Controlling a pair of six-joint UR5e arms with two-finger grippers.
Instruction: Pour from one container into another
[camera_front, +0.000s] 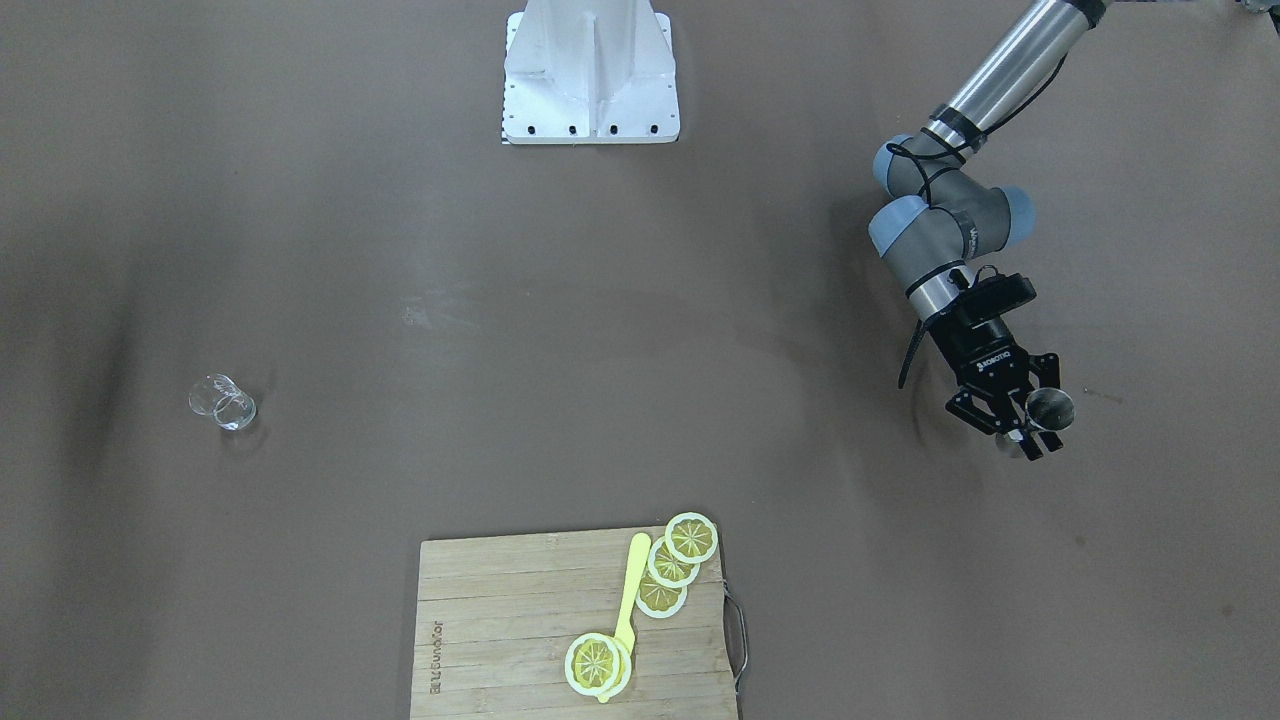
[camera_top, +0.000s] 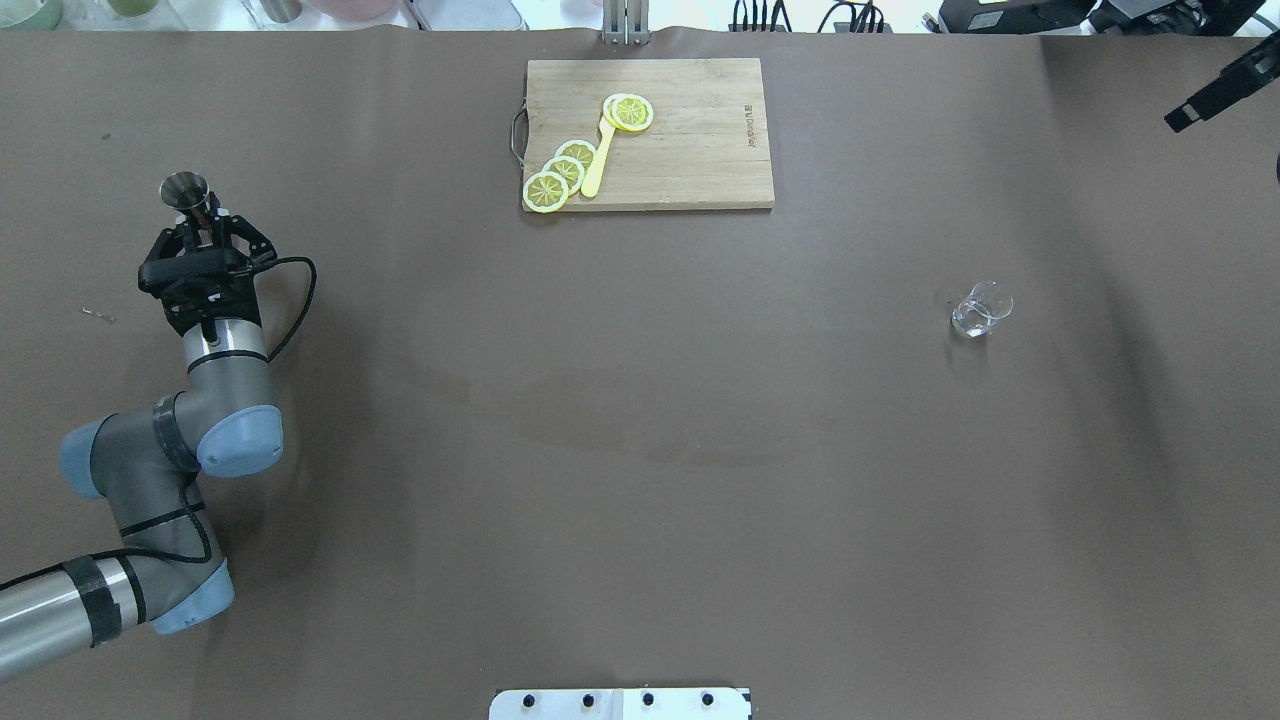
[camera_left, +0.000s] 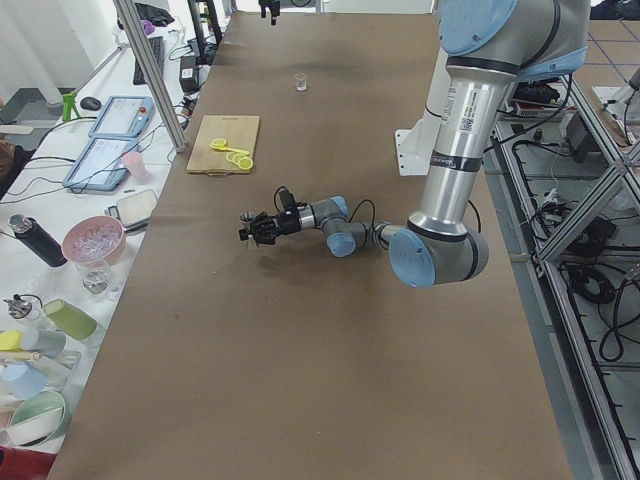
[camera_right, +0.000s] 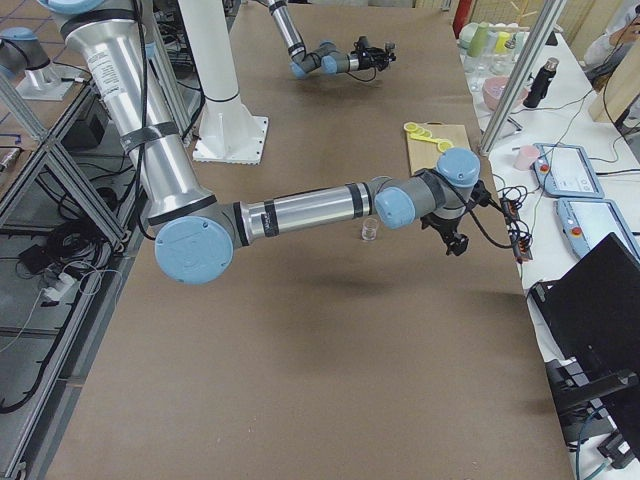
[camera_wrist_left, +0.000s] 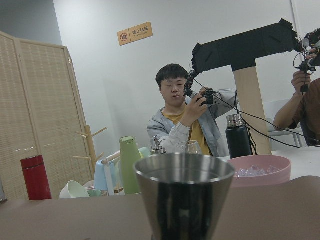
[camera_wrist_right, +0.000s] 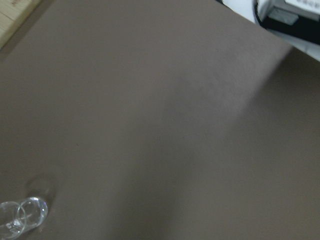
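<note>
Metal cup (camera_top: 185, 190) sits at the table's (camera_top: 640, 450) left end as the robot sees it, near the far edge, held between the fingers of the left gripper (camera_top: 207, 218). The jaws are closed down narrow on the cup's middle and the rim sticks up above the fingers. The cup looks upright in the left wrist view; whether its base touches the table I cannot tell. The small clear glass (camera_top: 981, 308) stands alone on the robot's right side, well apart from the cup, with wide bare brown table between them and all around it. The cutting board (camera_top: 680, 150) with lemon slices (camera_top: 560, 172) and a yellow utensil (camera_top: 597, 160) lies at the far edge, mid-table, clear of the line from cup to glass. The right gripper (camera_right: 452, 238) hangs near the glass on the far-edge side in the exterior right view; how far it is open I cannot tell. The front, top and left wrist views show the cup's open mouth, the last also a person (camera_wrist_left: 182, 117) and a pink bowl (camera_wrist_left: 260, 170) beyond the table edge. The right wrist view shows the glass at its lower left corner.
</note>
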